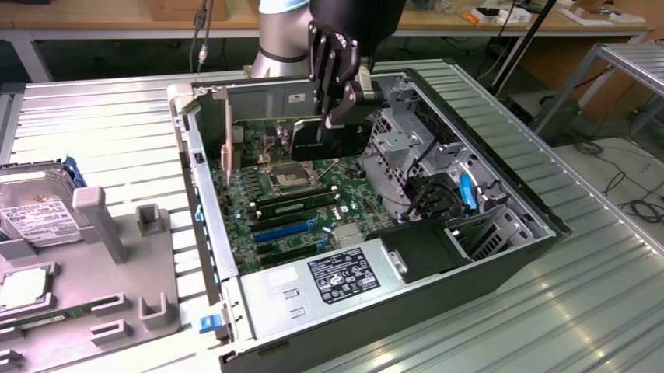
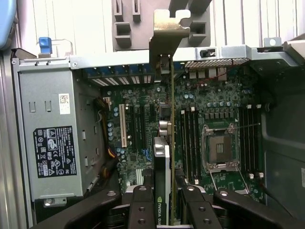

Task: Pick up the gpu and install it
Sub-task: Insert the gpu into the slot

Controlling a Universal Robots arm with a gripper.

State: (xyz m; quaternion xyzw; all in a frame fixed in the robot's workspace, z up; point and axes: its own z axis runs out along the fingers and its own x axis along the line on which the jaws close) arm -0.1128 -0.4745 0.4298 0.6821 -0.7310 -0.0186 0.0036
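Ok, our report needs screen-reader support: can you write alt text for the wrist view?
The tool grips the gpu edge-on above an open computer case, silver bracket toward the case's rear wall. Inside lie the green motherboard and a grey power supply.

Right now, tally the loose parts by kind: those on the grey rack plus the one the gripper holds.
gpu: 1
hard drive: 1
cpu: 1
memory stick: 1
Total: 4
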